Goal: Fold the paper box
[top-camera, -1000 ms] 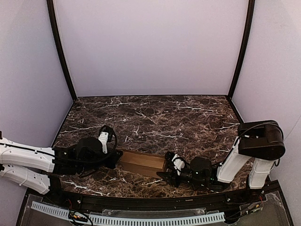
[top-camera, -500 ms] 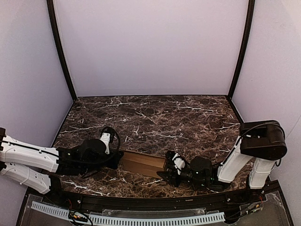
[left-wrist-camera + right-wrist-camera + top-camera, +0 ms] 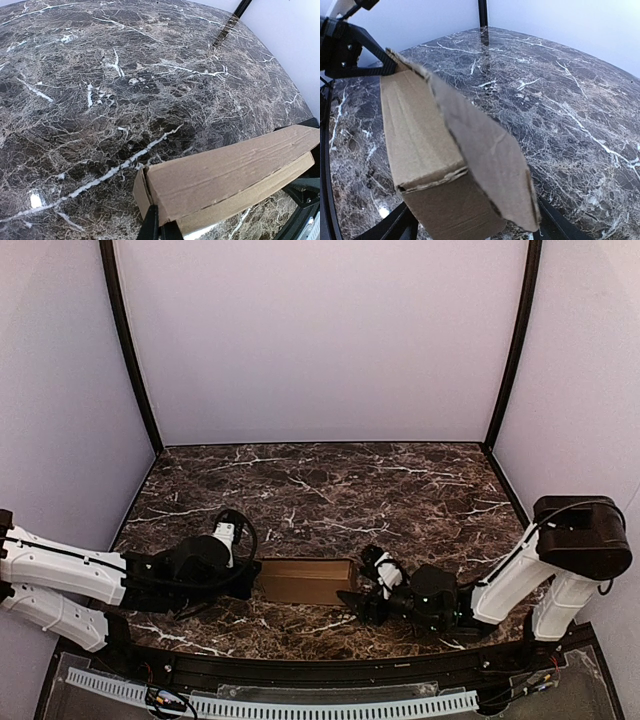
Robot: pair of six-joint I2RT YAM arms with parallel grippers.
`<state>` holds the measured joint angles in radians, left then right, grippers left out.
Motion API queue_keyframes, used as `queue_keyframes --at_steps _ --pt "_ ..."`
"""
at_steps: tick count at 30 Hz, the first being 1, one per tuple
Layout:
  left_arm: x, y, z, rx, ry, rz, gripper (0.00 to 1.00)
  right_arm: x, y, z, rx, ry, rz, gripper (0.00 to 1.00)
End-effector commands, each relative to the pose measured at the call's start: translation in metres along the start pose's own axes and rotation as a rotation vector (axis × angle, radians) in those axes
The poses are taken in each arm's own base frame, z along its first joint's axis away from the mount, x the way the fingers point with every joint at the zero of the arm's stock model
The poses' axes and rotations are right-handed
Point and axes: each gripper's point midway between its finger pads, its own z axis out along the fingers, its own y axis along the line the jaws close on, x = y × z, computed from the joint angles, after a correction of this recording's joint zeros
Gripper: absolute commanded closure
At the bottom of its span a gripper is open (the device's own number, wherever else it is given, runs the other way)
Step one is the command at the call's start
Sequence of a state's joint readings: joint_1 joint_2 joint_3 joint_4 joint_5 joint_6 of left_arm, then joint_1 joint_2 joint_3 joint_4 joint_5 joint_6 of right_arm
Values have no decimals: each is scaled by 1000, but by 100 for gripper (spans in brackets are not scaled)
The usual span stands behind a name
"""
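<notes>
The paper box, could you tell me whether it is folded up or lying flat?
Folded up: the paper box shows distinct faces meeting at creased edges in both wrist views.

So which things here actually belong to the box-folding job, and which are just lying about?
Part of the job:
- paper box, held up off the table near the front edge between the two arms
- left gripper, shut on the box's left end
- right gripper, jaws open astride the box's right end

Just surroundings:
- marble table
- enclosure walls
</notes>
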<state>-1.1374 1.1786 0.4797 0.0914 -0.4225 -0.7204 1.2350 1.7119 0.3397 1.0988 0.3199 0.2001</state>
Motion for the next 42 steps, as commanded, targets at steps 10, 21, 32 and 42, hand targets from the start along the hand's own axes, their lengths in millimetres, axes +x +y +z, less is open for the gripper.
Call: queue_keyframes --at_steps 10,21,32,42 --pt "73 50 -3 -199 310 144 100 -24 15 -46 -140 -3 -92 1" --pt "73 44 3 -219 323 116 100 -56 -6 -92 -66 123 -83 1" --pt "75 37 2 -247 326 80 99 -34 -18 -68 91 400 -76 26" --pt "80 32 0 -257 329 90 100 -50 -17 -47 139 436 -144 58"
